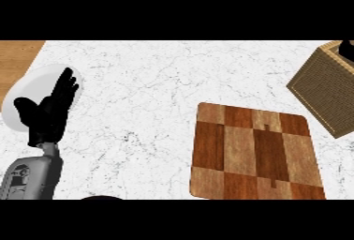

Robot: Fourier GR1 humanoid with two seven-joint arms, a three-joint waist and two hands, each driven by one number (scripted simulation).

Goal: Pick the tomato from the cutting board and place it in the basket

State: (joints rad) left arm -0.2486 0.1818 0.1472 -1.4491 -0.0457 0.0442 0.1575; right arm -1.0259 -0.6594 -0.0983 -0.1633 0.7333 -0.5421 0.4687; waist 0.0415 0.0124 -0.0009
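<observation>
Beyond the bare cutting board, a dark hand hangs over the basket, its fingers and the tomato impossible to make out, so an off-centre release might miss, while the left hand rests open.

A white marble counter top with thin grey veining fills most of the head view. A strip of pale wood surface shows at its upper left corner. On the marble lie three things, well apart: a round white plate near the left edge, a rectangular checkered wooden cutting board of light and dark brown blocks at lower right, and a square woven tan basket at the upper right, turned at an angle and cut by the edge; what it holds is hard to tell.
</observation>
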